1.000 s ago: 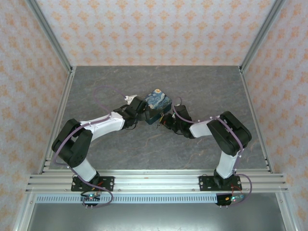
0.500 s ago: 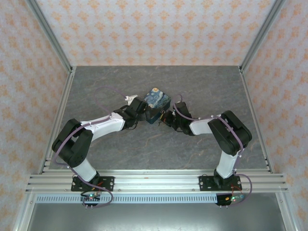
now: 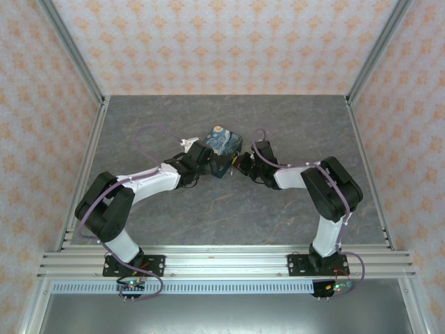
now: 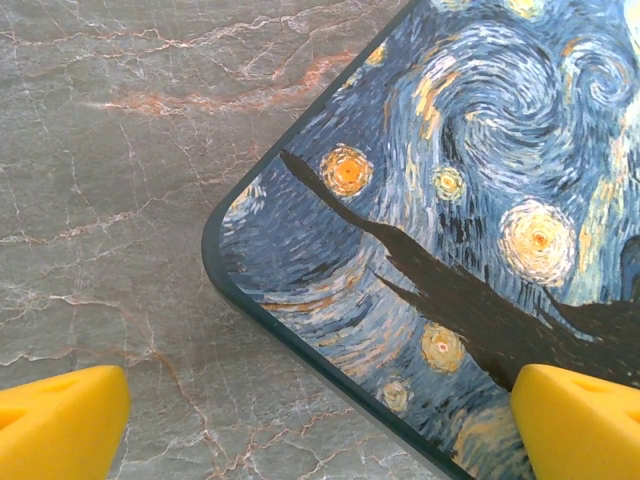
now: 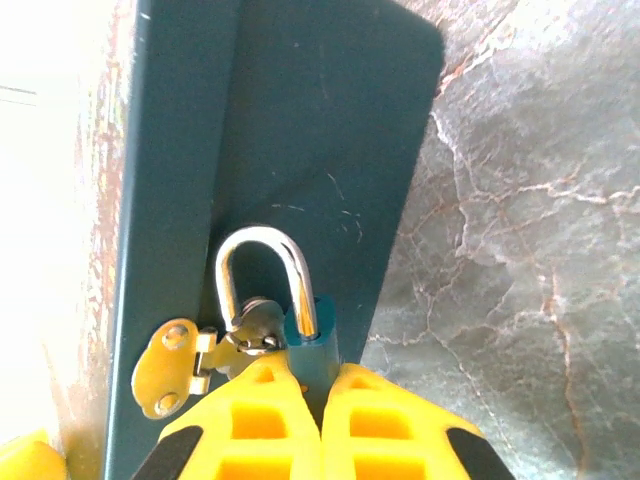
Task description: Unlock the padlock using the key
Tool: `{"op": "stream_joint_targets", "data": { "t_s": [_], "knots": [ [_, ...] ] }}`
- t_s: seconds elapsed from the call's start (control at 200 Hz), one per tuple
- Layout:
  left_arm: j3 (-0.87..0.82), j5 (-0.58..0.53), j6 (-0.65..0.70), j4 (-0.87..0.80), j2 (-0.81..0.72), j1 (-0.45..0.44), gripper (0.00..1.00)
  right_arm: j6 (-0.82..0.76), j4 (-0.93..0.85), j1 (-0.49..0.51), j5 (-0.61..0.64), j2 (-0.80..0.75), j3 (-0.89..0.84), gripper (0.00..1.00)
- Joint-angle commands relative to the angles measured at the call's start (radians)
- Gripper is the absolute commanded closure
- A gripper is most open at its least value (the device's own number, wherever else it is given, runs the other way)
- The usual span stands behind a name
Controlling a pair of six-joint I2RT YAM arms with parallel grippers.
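Two arms meeting at a painted box on the counter

Top view: the painted box [image 3: 222,141] lies mid-counter [image 3: 299,125], the left gripper [image 3: 208,157] at its 8 o'clock and the right gripper [image 3: 240,165] at its 4 o'clock. Left wrist: the jaws are released and wide apart, the box's corner between them. Right wrist: the padlock [image 5: 309,338] hangs by its silver shackle through a hasp [image 5: 170,372] on the box's teal side. The jaws are clenched at its 6 o'clock, against its teal body.

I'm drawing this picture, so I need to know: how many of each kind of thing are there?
Grippers: 2 (left gripper, right gripper)
Painted box: 1
Padlock: 1
Metal latch: 1
Total: 5
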Motion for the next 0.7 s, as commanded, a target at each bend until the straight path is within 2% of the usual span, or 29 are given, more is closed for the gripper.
{"op": "stream_joint_targets", "data": {
  "t_s": [0.0, 0.36, 0.555, 0.696],
  "knots": [
    [-0.056, 0.017, 0.016, -0.168, 0.046, -0.009, 0.02, 0.000, 0.036, -0.019, -0.010, 0.012, 0.039, 1.00],
    [-0.031, 0.032, 0.023, -0.178, 0.029, -0.010, 0.02, -0.020, 0.000, -0.047, -0.034, -0.123, -0.079, 1.00],
    [0.009, 0.073, 0.039, -0.210, -0.037, -0.009, 0.00, -0.033, -0.051, -0.050, -0.013, -0.237, -0.202, 1.00],
    [0.039, 0.099, 0.048, -0.247, -0.105, -0.009, 0.00, -0.045, -0.153, -0.053, 0.036, -0.337, -0.276, 1.00]
  ]
}}
